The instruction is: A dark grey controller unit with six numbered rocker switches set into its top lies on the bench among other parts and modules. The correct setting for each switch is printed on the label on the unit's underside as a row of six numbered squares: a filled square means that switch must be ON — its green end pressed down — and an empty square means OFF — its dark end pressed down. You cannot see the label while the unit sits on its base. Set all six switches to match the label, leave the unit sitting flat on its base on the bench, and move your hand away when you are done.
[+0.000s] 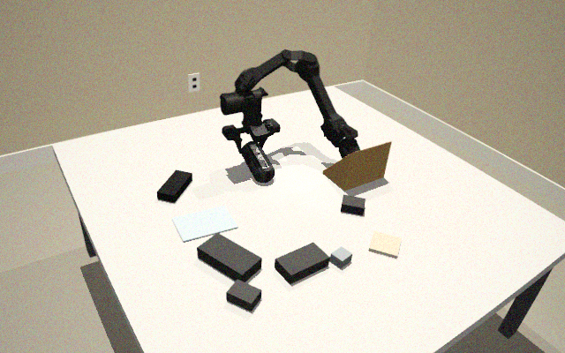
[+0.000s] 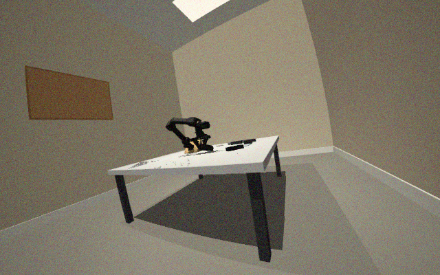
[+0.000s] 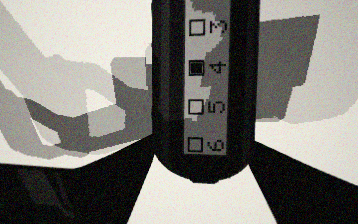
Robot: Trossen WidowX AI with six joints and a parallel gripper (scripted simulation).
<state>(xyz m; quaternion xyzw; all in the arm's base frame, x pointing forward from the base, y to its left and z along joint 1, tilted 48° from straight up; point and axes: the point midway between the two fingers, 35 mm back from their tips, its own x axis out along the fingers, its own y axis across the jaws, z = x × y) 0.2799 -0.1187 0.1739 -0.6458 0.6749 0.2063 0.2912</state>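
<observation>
The dark controller unit hangs tilted in my gripper, its lower end close to the bench; I cannot tell whether it touches. The gripper is shut on the unit, one finger at each long side near the end by number 6. The printed label faces up towards the wrist camera. In the wrist view square 3 is empty, 4 is filled, 5 and 6 are empty. Squares 1 and 2 are outside that view. The rocker switches are hidden on the underside.
A brown upright panel stands beside the arm's base. A black block and a pale blue sheet lie at left. Nearer the front are dark boxes, a grey cube, a tan tile and a small dark block.
</observation>
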